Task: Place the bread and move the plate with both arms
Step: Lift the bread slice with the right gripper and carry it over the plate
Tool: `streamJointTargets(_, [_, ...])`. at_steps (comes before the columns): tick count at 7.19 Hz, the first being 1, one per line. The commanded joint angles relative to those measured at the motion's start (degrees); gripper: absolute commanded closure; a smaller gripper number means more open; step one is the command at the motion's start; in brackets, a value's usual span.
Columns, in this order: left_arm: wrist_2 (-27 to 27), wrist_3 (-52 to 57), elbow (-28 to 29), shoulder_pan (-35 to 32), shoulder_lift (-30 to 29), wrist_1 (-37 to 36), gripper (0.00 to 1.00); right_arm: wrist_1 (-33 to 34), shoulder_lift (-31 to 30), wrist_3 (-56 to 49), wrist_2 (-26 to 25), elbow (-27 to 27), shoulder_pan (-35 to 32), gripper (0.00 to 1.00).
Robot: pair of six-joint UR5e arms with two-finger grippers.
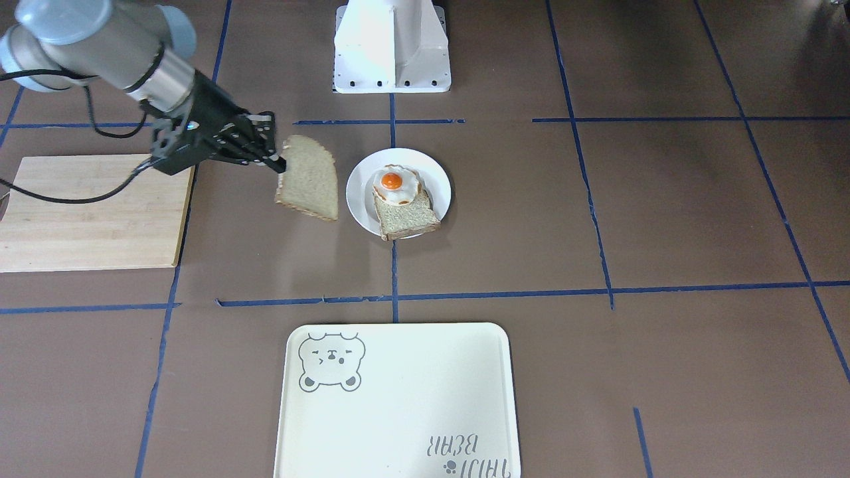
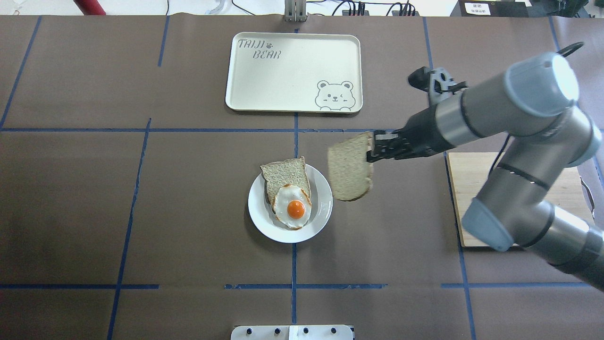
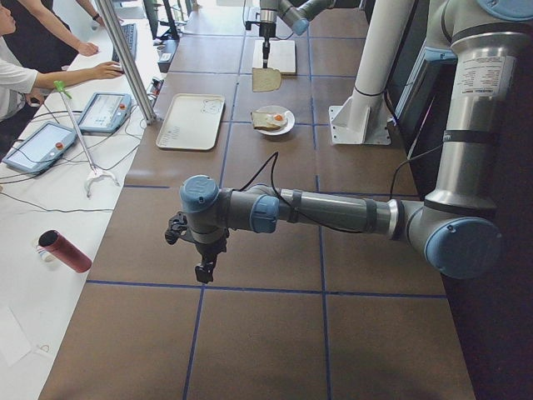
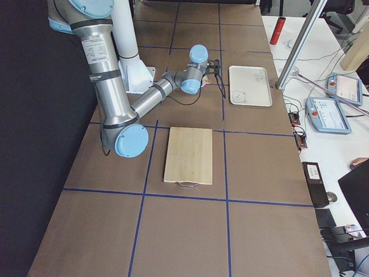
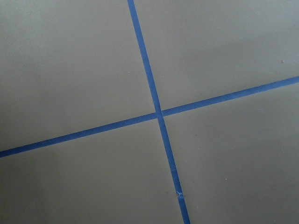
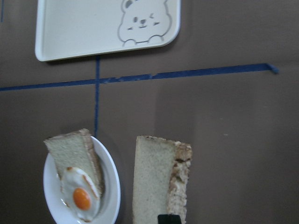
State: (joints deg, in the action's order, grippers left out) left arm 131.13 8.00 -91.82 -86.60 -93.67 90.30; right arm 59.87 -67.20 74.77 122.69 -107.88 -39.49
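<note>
Tan bread [image 2: 350, 166] hangs off the table, pinched by its crust in the right gripper [image 2: 372, 148]. The plate [image 2: 259, 208] lies just beyond and below the fingertips. Placing and plate move are both pending. Left gripper [image 3: 204, 268] is well apart; it is empty, but I cannot tell whether it is open or closed.

I see a brown matte tabletop [image 2: 71, 189] w/ blue tape gridlines [image 2: 212, 130]; a white side bench [image 3: 33, 300] alongside carries two grey-framed tablets [image 3: 37, 148] & a red cylindrical bottle [image 3: 65, 252].
</note>
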Motion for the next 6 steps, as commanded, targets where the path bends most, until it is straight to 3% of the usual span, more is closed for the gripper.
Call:
streamJointTargets(1, [0.0, 0.0, -0.1, -0.1, 0.2, 0.0, 0.00, 4.5, 8.6, -0.9, -11.3, 3.5, 8.4, 1.00])
streamJointTargets(3, [0.0, 0.0, -0.2, -0.1, 0.2, 0.0, 0.00, 3.2, 10.9, -11.2, -11.8, 7.0, 8.6, 1.00])
streamJointTargets(6, [0.1, 0.0, -0.2, -0.1, 0.1, 0.0, 0.00, -6.1, 10.3, -12.7, -12.0, 13.3, 11.3, 1.00])
